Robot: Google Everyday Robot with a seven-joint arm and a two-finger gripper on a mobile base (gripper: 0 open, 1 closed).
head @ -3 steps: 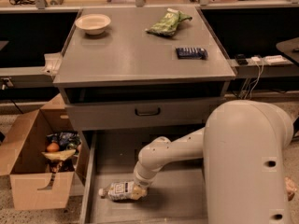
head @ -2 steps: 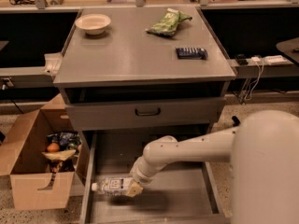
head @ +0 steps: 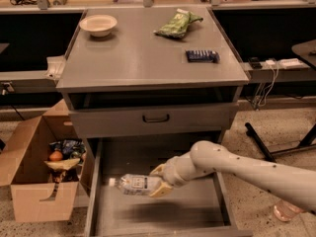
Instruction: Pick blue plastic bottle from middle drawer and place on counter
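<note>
The blue plastic bottle point(head: 134, 184) is clear with a pale label and a white cap pointing left. It lies sideways in my gripper point(head: 159, 180), which is shut on its right end and holds it above the floor of the open middle drawer point(head: 197, 209). My white arm reaches in from the lower right. The grey counter point(head: 143, 58) is the cabinet's top, above and behind the gripper.
On the counter are a cream bowl point(head: 98, 24), a green snack bag point(head: 177, 24) and a dark blue packet point(head: 202, 56). A closed drawer front with a dark handle point(head: 156, 118) sits above the open drawer. A cardboard box point(head: 37, 174) of items stands at left. A pinkish bottle point(head: 286, 211) lies on the floor at right.
The gripper has lifted the bottle off the drawer floor and carried it up and slightly right. The arm has swung lower and more to the right of the view.
</note>
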